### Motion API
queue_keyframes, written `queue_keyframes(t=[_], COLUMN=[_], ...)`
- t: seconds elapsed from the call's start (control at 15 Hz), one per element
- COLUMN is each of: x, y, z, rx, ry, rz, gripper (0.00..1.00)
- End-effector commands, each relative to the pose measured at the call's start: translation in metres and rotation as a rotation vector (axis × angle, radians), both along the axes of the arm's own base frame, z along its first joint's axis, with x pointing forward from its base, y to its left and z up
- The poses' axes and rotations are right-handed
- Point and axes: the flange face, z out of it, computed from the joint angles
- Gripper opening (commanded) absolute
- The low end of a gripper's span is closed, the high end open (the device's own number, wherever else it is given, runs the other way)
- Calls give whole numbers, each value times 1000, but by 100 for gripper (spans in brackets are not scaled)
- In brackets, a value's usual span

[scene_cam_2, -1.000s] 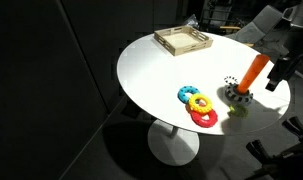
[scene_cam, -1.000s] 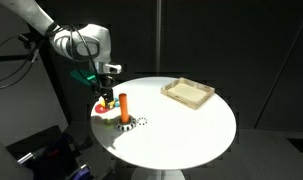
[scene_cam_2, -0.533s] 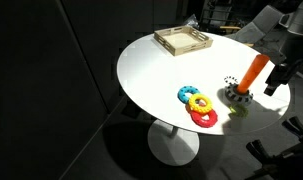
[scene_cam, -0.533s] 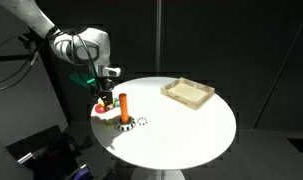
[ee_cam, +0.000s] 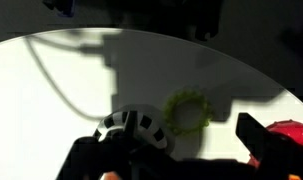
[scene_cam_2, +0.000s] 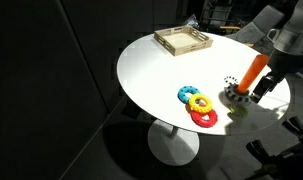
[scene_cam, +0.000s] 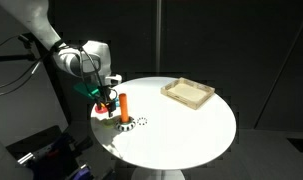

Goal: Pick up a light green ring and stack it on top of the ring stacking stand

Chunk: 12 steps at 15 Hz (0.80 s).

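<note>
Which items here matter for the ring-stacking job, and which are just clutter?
Job: light green ring; ring stacking stand, with its orange peg.

Lying about: wooden tray; blue ring; yellow ring; red ring; black-and-white dotted ring.

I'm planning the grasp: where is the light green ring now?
The light green ring lies flat on the table in the wrist view, beside the dotted ring at the foot of the orange peg.

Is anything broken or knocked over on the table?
No, nothing looks broken or spilled. The short orange peg stand stands upright, and the pale yellow-green ring lies flat on the round white table.
</note>
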Motion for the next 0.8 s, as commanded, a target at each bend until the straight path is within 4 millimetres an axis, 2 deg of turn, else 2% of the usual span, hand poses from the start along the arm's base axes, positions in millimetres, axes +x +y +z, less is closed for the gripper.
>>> queue_keyframes(t=[0.0,0.4,0.73], x=[5,6,9], y=[6,21,29], z=[-17,-48,-64], rx=[0,1,-35], ry=[-22,-32,-37], rz=[-1,18,50], gripper=[100,100,100])
